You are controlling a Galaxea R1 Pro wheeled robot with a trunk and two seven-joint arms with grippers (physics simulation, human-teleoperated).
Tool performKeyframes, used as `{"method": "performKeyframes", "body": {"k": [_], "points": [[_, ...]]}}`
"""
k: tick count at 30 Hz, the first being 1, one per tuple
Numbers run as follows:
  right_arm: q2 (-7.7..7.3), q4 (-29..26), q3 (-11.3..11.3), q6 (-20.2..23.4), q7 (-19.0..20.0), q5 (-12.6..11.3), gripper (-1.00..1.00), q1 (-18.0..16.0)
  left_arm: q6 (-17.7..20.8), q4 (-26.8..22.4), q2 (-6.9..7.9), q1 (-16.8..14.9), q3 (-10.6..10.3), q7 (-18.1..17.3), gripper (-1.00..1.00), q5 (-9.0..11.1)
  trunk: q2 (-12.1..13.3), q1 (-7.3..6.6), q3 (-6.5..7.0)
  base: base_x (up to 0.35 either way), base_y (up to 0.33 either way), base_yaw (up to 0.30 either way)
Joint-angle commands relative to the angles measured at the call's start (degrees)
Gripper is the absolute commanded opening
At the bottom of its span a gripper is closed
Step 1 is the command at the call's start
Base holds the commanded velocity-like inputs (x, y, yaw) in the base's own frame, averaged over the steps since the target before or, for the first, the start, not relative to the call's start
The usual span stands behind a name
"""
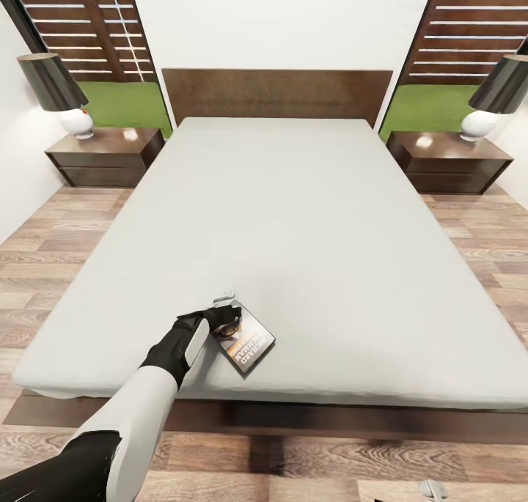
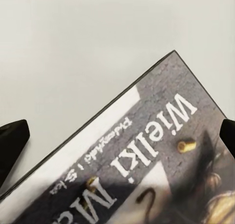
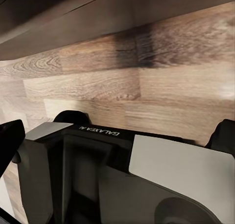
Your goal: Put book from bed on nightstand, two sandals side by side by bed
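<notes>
Bedroom with wood-plank floor [image 1: 66,260]; bed [image 1: 293,216] ahead, book [image 1: 246,339] flat on mattress near foot edge, left of centre, long axis diagonal toward the foot edge. Left gripper [image 1: 224,314] directly over book's far-left corner, jaws spread to either side of the cover in left wrist view [image 2: 147,175], not yet clamped; right gripper low at floor level by bed frame, fingertips apart with nothing held. Both nightstands flank headboard: left nightstand [image 1: 103,156] on working arm's side, right nightstand [image 1: 449,161] across the full mattress width, so left likely the nearer drop point
</notes>
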Motion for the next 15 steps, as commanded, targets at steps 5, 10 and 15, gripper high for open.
{"method": "performKeyframes", "body": {"k": [5,10,15], "points": [[-0.01,0.0,-0.1,0.4,0.2,-0.1,1.0,0.0,0.4,0.1,-0.06,0.0,0.4,-0.1,1.0,1.0,0.0,0.01,-0.05,0.0,0.0,0.0],[-0.01,0.0,-0.1,0.4,0.3,-0.1,1.0,0.0,0.4,0.1,-0.06,0.1,0.4,-0.1,1.0,1.0,0.0,0.01,-0.05,-0.001,0.0,0.0],[-0.01,0.0,-0.1,0.4,0.2,-0.1,1.0,0.0,0.4,0.1,-0.06,0.1,0.4,-0.1,1.0,1.0,0.0,0.01,-0.05,-0.206,0.0,0.0]]}}
